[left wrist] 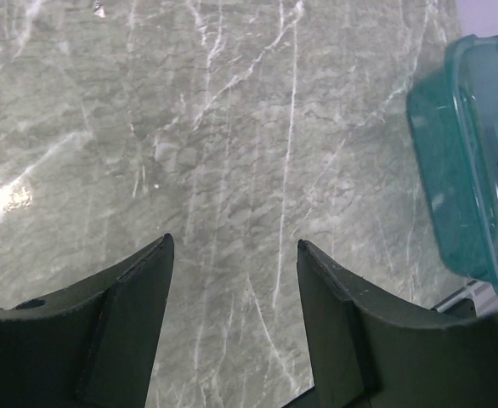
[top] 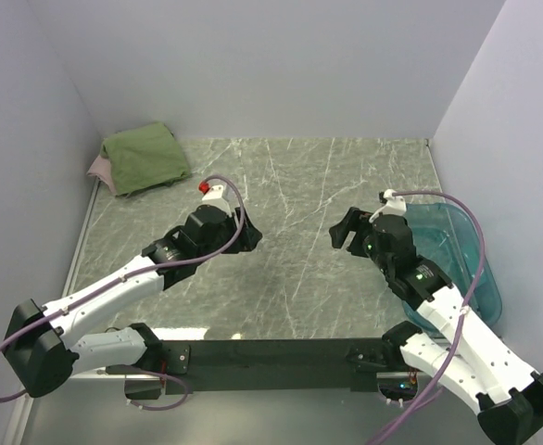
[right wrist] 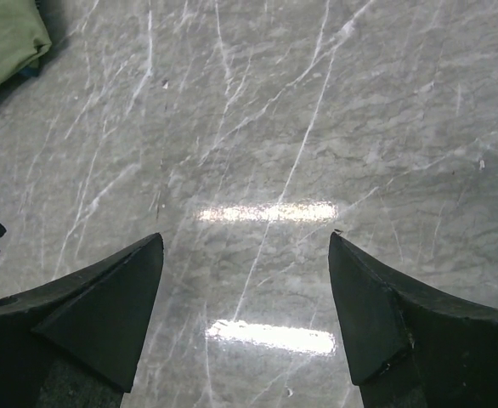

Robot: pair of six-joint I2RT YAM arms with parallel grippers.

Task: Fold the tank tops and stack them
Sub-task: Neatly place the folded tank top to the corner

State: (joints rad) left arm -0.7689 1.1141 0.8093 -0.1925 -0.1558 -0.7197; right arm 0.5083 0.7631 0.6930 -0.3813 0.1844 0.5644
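Observation:
A folded olive-green tank top (top: 145, 157) lies at the table's far left corner, on top of a pale pink one (top: 98, 168) whose edge shows beneath it. The right wrist view catches the green top (right wrist: 7, 38) at its upper left. My left gripper (top: 249, 235) hovers open over bare marble near the middle; in its wrist view the left gripper (left wrist: 235, 246) holds nothing. My right gripper (top: 343, 232) faces it from the right, open wide and empty, and its wrist view shows the right gripper (right wrist: 246, 240) over bare marble too. Both are far from the tops.
A translucent teal plastic tub (top: 471, 269) stands at the right edge beside the right arm, also seen as the tub (left wrist: 466, 161) in the left wrist view. Grey walls enclose the marble table (top: 299, 185) on three sides.

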